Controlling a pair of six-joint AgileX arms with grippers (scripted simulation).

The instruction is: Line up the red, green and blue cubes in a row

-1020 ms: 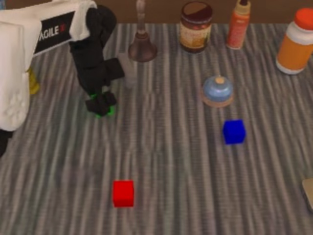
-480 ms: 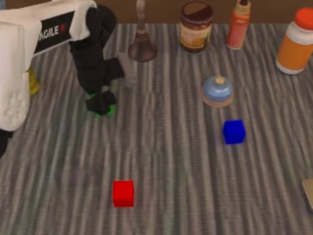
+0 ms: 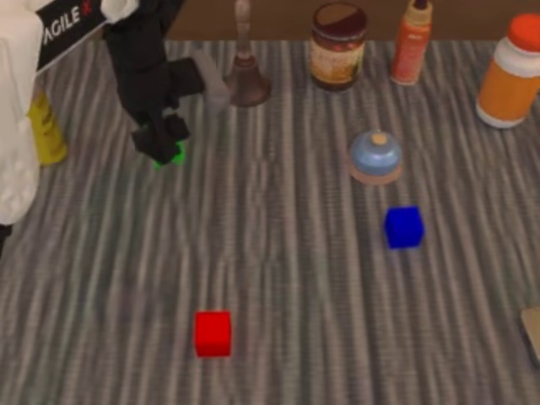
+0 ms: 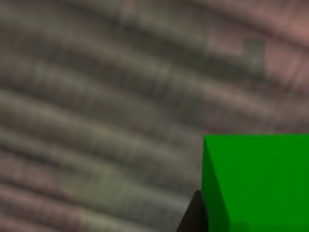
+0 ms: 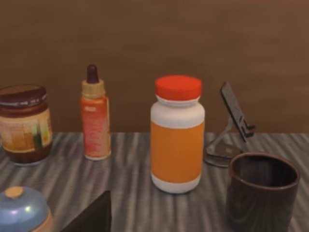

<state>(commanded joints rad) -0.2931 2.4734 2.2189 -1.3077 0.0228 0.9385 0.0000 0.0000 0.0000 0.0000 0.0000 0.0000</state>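
The green cube (image 3: 172, 155) sat clamped in the left gripper (image 3: 160, 143), at about ten o'clock on the table (image 3: 278, 278); only a sliver of green showed beneath the dark fingers from above. Half a second before, gripper and cube had been lower in the top view, nearer the centre; by this moment both had shifted toward eleven o'clock, and the arm looked larger, which I read as a lift off the table with the cube held. That would mean the pick was done and the carry toward the row could begin. In the left wrist view the cube (image 4: 256, 181) filled one corner with striped tabletop behind it, a dark finger edge just beside it.

The red cube (image 3: 213, 333) lay at seven o'clock and the blue cube (image 3: 403, 227) at about three o'clock, well apart, neither moved; no row existed yet.

Around them stood a hand bell (image 3: 245, 80), a brown jar (image 3: 337, 46), a dropper bottle (image 3: 412, 42), an orange pill bottle (image 3: 510, 72) and a blue desk bell (image 3: 376, 158).

The right gripper appeared in no view clearly; only a dark wedge showed in its wrist view, so whether it was open or closed I could not tell. Whether the green cube cleared the surface was also hidden by the fingers.
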